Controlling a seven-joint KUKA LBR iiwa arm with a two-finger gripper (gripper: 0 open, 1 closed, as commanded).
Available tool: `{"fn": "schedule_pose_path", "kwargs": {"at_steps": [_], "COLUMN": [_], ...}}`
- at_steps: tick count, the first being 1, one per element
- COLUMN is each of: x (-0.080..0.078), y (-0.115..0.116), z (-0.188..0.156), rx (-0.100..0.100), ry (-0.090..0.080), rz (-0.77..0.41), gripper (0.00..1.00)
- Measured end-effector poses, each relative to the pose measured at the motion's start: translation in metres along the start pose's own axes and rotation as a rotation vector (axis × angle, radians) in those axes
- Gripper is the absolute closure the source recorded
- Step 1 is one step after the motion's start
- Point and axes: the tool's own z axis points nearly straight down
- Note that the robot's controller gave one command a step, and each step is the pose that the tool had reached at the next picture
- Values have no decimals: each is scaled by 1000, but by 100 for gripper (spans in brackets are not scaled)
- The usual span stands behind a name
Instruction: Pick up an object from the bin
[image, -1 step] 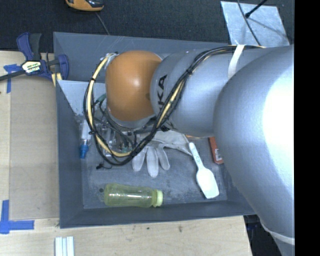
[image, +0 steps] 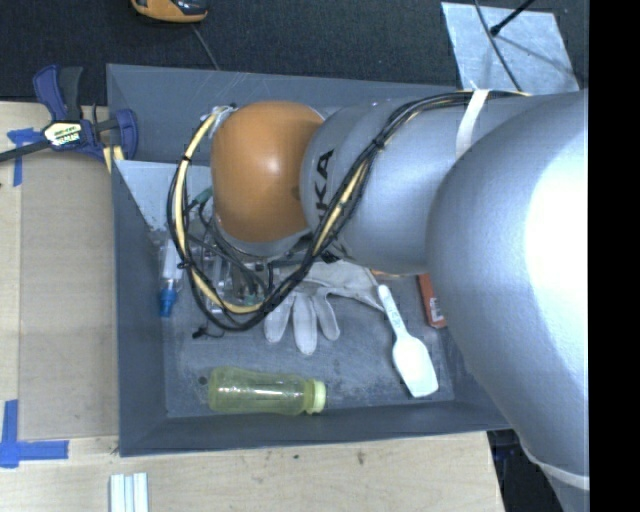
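Note:
My gripper (image: 226, 272) is low in the left half of the bin, beneath the arm's wrist, and looped cables hide most of it. Just to its right lies a crumpled white glove (image: 306, 312) with its fingers pointing toward the front wall. A small blue and clear object (image: 167, 297) rests against the left wall, close to the gripper's left side. A clear yellow-green plastic bottle (image: 264, 392) lies on its side along the front wall, below the gripper.
A white plastic spatula (image: 406, 352) lies diagonally at the front right, beside the glove. A red-brown flat object (image: 432, 300) shows at the right, partly under the arm. The big silver arm covers the bin's right and back parts.

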Motion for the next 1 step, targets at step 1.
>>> {"fn": "schedule_pose_path", "kwargs": {"at_steps": [1], "x": [-9], "y": [-18], "z": [19], "rx": [-3], "ry": [-5], "rz": [-80], "gripper": [0]}}
